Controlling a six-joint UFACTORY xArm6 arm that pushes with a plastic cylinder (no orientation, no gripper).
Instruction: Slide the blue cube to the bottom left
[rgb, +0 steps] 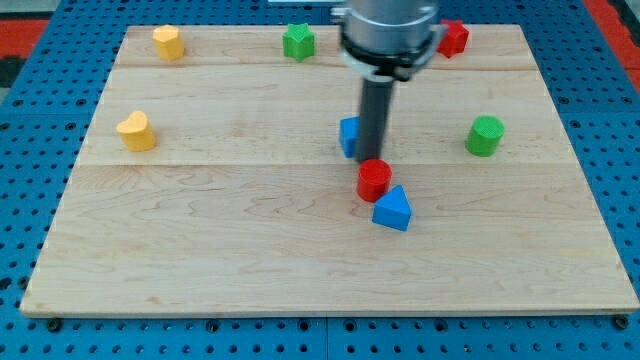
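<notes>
Risk: blue cube slipping off line, red cylinder dragged along.

No pincer here, only my tip (375, 160), touching the right face of blue cube (349, 136) at mid-surface (200, 230). Red cylinder (374, 180) and blue wedge (392, 209) just below; likely snagged on any downward-left push.
</notes>
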